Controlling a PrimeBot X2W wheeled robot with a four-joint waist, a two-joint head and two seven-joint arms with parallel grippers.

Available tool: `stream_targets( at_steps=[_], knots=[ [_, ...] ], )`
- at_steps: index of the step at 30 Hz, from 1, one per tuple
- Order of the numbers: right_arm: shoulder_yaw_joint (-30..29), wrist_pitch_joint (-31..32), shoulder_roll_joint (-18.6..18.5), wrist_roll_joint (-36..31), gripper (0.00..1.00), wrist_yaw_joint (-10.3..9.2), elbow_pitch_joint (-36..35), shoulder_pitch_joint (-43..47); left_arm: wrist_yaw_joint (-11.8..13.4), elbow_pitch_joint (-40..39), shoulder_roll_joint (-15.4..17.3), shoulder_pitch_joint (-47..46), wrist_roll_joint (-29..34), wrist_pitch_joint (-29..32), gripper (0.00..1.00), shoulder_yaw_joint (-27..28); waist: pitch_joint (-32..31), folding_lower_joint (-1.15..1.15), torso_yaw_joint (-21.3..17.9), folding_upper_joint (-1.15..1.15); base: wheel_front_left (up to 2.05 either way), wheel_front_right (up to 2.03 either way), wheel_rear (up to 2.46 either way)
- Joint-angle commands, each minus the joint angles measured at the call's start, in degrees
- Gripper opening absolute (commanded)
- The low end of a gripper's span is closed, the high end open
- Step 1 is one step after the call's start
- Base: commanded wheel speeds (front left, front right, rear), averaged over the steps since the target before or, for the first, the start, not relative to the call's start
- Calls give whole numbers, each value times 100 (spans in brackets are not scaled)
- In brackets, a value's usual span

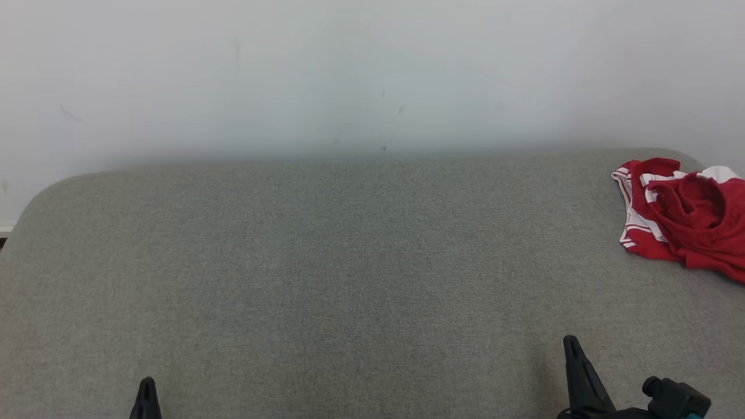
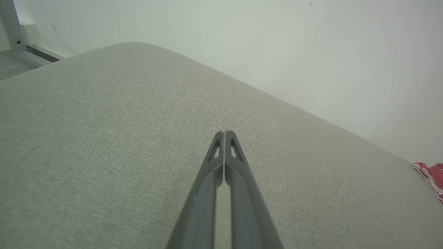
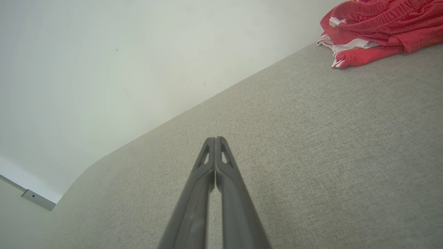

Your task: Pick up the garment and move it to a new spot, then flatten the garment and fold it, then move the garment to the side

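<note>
The garment [image 1: 687, 218] is a crumpled red piece with white stripes, lying at the far right of the grey fabric surface [image 1: 349, 262], partly cut off by the frame's edge. In the right wrist view the garment [image 3: 377, 27] sits at the top right; a small corner of the garment [image 2: 431, 178] shows at the right edge of the left wrist view. My left gripper [image 1: 146, 384] hovers at the bottom left, shut and empty, its tips [image 2: 224, 133] pressed together. My right gripper [image 1: 572, 343] is at the bottom right, shut and empty [image 3: 215, 139], well short of the garment.
A pale wall [image 1: 372, 75] rises directly behind the surface's rounded far edge. Bare grey fabric stretches across the middle and left. Floor and a baseboard [image 2: 38, 55] show past the surface's left corner.
</note>
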Motion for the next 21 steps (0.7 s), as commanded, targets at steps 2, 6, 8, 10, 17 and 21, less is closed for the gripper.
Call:
stream_targets(
  at_steps=[2, 6, 8, 10, 17, 21],
  knots=[
    [-42, 65, 13, 341, 0, -2, -62, -167, -28, -64, 7, -179, -350, 79, 0, 11, 4, 0, 3, 0, 0, 0, 0],
    [-70, 156, 21, 700, 0, -2, -47, -218, -42, -52, 1, -231, -726, 169, 0, 12, 11, 0, 7, 0, 0, 0, 0],
    [-92, 220, 27, 959, 0, -3, -37, -253, -48, -42, -3, -271, -994, 236, 0, 14, 16, 0, 10, 0, 0, 0, 0],
    [-106, 263, 31, 1125, 0, -3, -30, -277, -54, -35, -5, -299, -1174, 282, 0, 16, 20, 0, 13, 0, 0, 0, 0],
    [-154, 407, 45, 1681, 0, -3, -7, -354, -78, -12, -15, -384, -1753, 427, 0, 22, 32, 0, 20, 0, 0, 0, 0],
    [-180, 486, 55, 1982, 0, -4, 6, -398, -92, 1, -20, -433, -2062, 505, 0, 26, 38, 0, 25, 0, 0, 0, 0]
  ],
)
